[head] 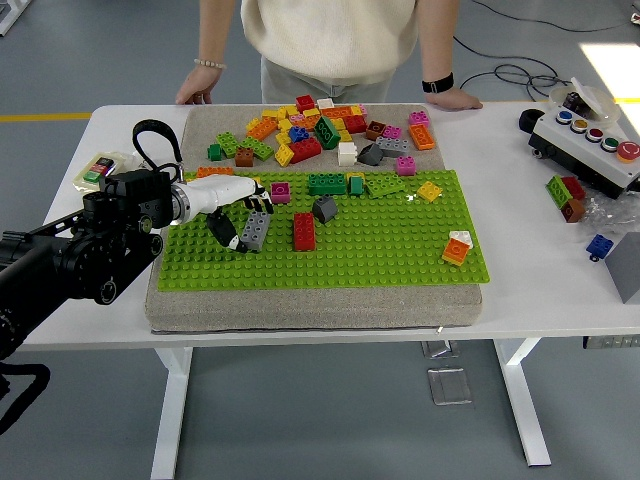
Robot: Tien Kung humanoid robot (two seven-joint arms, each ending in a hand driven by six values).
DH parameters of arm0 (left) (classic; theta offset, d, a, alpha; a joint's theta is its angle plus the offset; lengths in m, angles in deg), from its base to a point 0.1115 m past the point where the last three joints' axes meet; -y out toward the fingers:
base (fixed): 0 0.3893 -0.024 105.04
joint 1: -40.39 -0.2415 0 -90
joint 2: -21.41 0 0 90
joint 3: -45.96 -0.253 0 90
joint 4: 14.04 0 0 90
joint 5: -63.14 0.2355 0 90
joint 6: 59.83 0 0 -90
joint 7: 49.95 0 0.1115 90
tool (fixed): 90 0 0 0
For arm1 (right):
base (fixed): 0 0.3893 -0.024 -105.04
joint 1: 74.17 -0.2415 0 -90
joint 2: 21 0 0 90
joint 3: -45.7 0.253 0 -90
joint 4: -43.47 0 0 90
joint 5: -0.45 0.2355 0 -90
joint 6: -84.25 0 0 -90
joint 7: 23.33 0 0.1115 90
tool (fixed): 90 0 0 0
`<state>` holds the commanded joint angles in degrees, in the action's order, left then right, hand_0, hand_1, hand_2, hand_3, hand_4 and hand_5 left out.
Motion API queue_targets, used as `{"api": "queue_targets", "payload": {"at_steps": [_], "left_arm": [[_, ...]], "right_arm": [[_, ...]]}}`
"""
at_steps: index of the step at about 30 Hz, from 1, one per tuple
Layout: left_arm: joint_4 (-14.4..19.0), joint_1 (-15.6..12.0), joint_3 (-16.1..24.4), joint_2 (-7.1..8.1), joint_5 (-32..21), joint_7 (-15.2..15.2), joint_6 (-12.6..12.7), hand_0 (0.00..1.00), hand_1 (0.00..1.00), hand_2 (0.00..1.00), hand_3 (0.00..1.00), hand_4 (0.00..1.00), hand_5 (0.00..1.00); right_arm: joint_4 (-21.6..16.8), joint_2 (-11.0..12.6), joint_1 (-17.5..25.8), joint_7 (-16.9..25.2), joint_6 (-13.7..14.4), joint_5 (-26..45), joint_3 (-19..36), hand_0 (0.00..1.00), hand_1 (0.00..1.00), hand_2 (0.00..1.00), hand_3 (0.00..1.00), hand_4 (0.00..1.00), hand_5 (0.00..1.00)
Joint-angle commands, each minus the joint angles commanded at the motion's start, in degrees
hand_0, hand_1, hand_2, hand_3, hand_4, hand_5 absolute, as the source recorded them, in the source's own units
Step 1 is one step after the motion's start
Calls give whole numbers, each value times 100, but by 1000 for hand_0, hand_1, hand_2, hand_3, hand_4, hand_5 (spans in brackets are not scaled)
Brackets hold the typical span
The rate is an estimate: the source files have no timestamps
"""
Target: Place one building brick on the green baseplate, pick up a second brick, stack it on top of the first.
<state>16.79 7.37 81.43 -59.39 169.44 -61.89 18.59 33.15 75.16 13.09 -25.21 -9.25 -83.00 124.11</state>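
At the far left the black left arm (70, 265) enters, its lower part cut off by the picture's edge, and reaches over the left end of the green baseplate (380, 260). Its white left hand (232, 205) has the fingers curled down around a grey brick (255, 230), which stands tilted on the baseplate's studs; whether the thumb side touches the brick is hard to make out, as the fingers cover its far end. Just right of it a red brick (304, 231) sits upright on the plate, with a small dark grey brick (324, 208) beyond it. Farther back lies a loose pile of bricks (320, 130) on the grey mat (215, 120), too crowded to tell each piece apart. Near the plate's right edge sits an orange brick (456, 249). A person stands at the far side, head out of frame, one hand (194, 92) and the other hand (455, 98) resting on the table's far edge. At the right stands a button box (590, 145).
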Motion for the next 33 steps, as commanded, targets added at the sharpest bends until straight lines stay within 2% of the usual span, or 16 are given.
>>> {"api": "queue_targets", "payload": {"at_steps": [7, 18, 25, 33], "left_arm": [[57, 27, 130, 49, 20, 24, -44, 755, 719, 592, 565, 766, 2], [155, -72, 503, 224, 187, 100, -128, 751, 714, 588, 562, 759, 2], [355, -304, 1030, 321, 355, 221, -214, 751, 710, 588, 562, 744, 2], [762, -687, 1665, 325, 526, 493, -307, 751, 705, 588, 561, 727, 2]], "right_arm": [[0, -2, 6, 5, 5, -7, -1, 758, 685, 731, 752, 998, 502], [0, 14, 32, 8, 3, -43, 54, 758, 685, 730, 752, 998, 505], [0, 44, 50, 14, 2, -78, 123, 758, 685, 731, 752, 998, 505], [0, 64, 55, 24, 2, -103, 185, 759, 686, 730, 753, 998, 506]]}}
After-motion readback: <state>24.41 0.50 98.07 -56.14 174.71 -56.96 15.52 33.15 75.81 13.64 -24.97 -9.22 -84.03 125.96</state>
